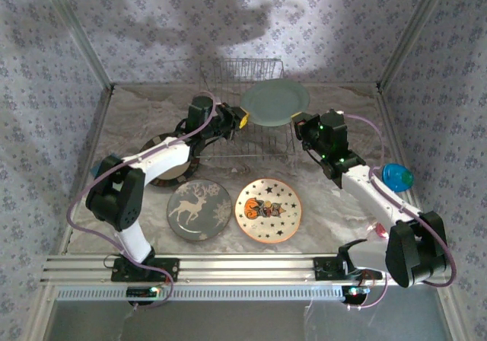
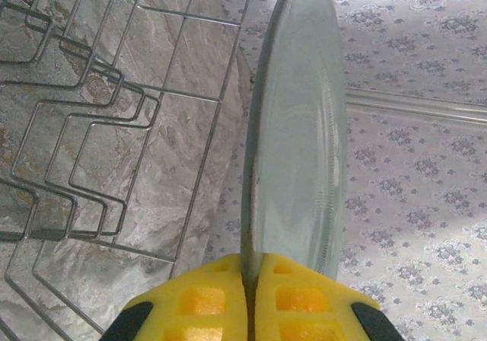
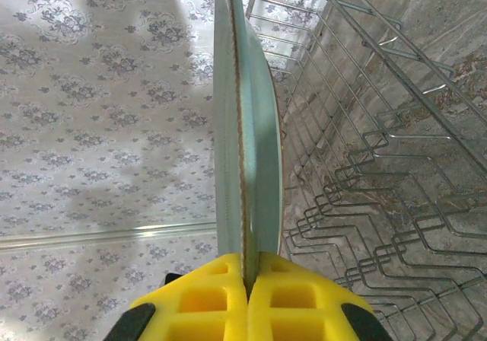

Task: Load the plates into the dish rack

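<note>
The teal plate (image 1: 275,103) hangs over the rack (image 1: 243,71), above its right half; its width runs left to right between the 2 grippers, its face tilted up toward the top camera, so it reads as a wide oval. It is plain pale teal, glossy, with a thin darker rim line that the right wrist view shows edge-on. The left gripper (image 1: 242,117) pinches the plate's left rim between its yellow pads (image 2: 199,299); the right gripper (image 1: 299,122) pinches the right rim in the same way, pads (image 3: 293,295) closed on the edge. Wire tines stand beside the plate in both wrist views. On the table (image 1: 335,227), near the arm bases, lie the deer plate (image 1: 199,211) and the star plate (image 1: 268,209), side by side and flat; the brown plate (image 1: 162,175) lies partly under the left arm (image 1: 156,157). A blue cup (image 1: 396,176) sits at the right.
</note>
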`<control>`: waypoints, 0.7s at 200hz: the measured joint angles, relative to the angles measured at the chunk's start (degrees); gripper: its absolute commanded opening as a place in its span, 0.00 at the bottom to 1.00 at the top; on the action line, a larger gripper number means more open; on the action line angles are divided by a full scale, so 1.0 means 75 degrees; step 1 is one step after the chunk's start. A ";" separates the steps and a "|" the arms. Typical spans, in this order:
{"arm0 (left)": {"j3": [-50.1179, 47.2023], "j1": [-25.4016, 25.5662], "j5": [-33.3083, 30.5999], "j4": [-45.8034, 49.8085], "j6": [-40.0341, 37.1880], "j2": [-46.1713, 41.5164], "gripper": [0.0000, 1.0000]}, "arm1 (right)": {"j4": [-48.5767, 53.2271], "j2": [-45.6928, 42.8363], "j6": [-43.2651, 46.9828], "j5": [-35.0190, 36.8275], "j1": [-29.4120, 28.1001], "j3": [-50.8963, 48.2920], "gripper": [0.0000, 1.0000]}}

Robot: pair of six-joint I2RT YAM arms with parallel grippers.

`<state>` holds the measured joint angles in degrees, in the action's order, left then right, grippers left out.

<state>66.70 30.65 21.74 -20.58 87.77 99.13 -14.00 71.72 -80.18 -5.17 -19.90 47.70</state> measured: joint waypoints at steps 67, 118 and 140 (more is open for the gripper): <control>-0.0041 -0.0050 0.0029 -0.0082 -0.0023 0.0015 0.00 | -0.0026 0.0111 0.0009 -0.0195 0.0020 -0.0023 0.44; -0.0061 -0.0085 0.0087 -0.0067 -0.0122 0.0015 0.00 | -0.0204 0.0143 0.0067 -0.0399 0.0035 -0.0026 0.71; -0.0061 -0.0096 0.0111 -0.0044 -0.0181 0.0015 0.00 | -0.0239 0.0233 0.0055 -0.0466 0.0035 -0.0026 0.77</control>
<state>66.24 29.93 22.57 -20.91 86.41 99.24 -15.79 73.47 -79.77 -8.67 -19.64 47.51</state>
